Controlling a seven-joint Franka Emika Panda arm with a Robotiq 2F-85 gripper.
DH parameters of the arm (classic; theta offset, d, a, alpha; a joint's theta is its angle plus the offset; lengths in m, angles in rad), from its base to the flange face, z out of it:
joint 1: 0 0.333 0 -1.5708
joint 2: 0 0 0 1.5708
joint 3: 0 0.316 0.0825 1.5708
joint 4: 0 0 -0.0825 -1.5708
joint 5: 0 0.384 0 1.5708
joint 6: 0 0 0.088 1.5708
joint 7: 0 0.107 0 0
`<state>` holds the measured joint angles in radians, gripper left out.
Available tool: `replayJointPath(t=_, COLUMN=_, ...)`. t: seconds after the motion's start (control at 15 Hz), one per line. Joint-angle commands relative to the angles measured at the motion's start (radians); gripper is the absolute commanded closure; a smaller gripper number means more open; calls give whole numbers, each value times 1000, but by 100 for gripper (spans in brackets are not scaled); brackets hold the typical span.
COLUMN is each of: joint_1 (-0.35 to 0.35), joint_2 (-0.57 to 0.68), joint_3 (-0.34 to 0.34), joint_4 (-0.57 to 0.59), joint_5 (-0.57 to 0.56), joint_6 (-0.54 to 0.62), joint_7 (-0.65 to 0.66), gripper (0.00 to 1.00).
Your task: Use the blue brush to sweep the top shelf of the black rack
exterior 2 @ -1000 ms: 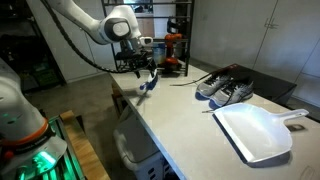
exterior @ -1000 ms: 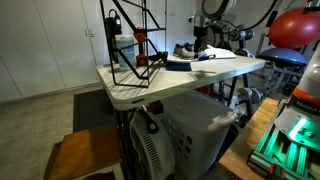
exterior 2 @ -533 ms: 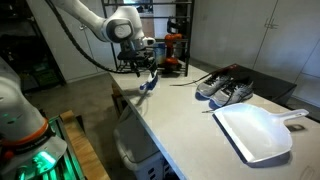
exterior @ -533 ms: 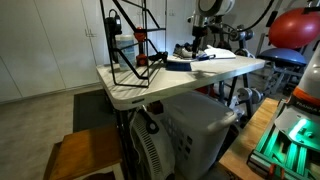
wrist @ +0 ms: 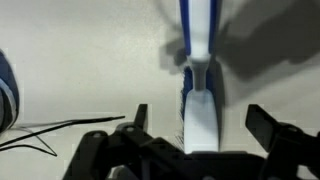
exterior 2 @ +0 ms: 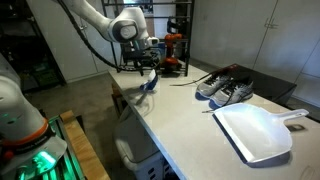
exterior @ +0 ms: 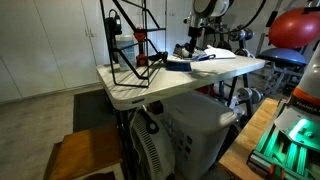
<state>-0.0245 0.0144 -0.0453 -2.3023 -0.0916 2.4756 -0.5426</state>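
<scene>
the jaws stood wide apart in the wrist view, a dark fingertip (wrist: 140, 118) on either side of the blue brush (wrist: 200, 90), with pale gaps between the fingers and the brush, so nothing was gripped. the brush lay flat on the counter (wrist: 90, 50) and ran lengthwise from between the jaws up to the top edge of that view, its blue and white body throwing a grey shadow to one side. a thin black shoelace (wrist: 50, 130) trailed across the counter just beside it. in an exterior view the jaws pointed down, low over the brush (exterior 2: 150, 86), which sat close to the long edge of the counter (exterior 2: 190, 130) and near its far end. the black rack (exterior 2: 180, 35) stood at that far end, well apart from the jaws, with an orange item (exterior 2: 172, 42) on one of its shelves; which tier could not be told. a pair of grey-and-white shoes (exterior 2: 225, 90) rested toward the opposite long edge, and a white dustpan (exterior 2: 255, 135) lay nearer the camera. between the brush and the shoes the counter was bare but for the lace. any print on these things was too small to read.
</scene>
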Motion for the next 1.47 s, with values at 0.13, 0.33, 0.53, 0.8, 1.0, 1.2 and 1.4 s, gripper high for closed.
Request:
replayJointPath(t=0.13, joint_1=-6, joint_2=84, joint_3=24, joint_4=70, joint_5=63, joint_6=33, joint_7=-63, gripper=0)
replayJointPath(t=0.33, joint_1=-9, joint_2=110, joint_3=42, joint_4=93, joint_5=116, joint_6=43, joint_7=-90, gripper=0)
replayJointPath(t=0.53, joint_1=-9, joint_2=135, joint_3=51, joint_4=110, joint_5=117, joint_6=68, joint_7=-56, gripper=0)
replayJointPath(t=0.8, joint_1=-19, joint_2=161, joint_3=66, joint_4=126, joint_5=139, joint_6=95, joint_7=-87, gripper=0)
replayJointPath(t=1.0, joint_1=-30, joint_2=175, joint_3=81, joint_4=132, joint_5=181, joint_6=100, joint_7=-121, gripper=2)
replayJointPath(t=1.2, joint_1=-38, joint_2=197, joint_3=87, joint_4=152, joint_5=201, joint_6=74, joint_7=-131, gripper=30)
replayJointPath(t=1.4, joint_1=-46, joint_2=211, joint_3=90, joint_4=160, joint_5=200, joint_6=70, joint_7=-127, gripper=55)
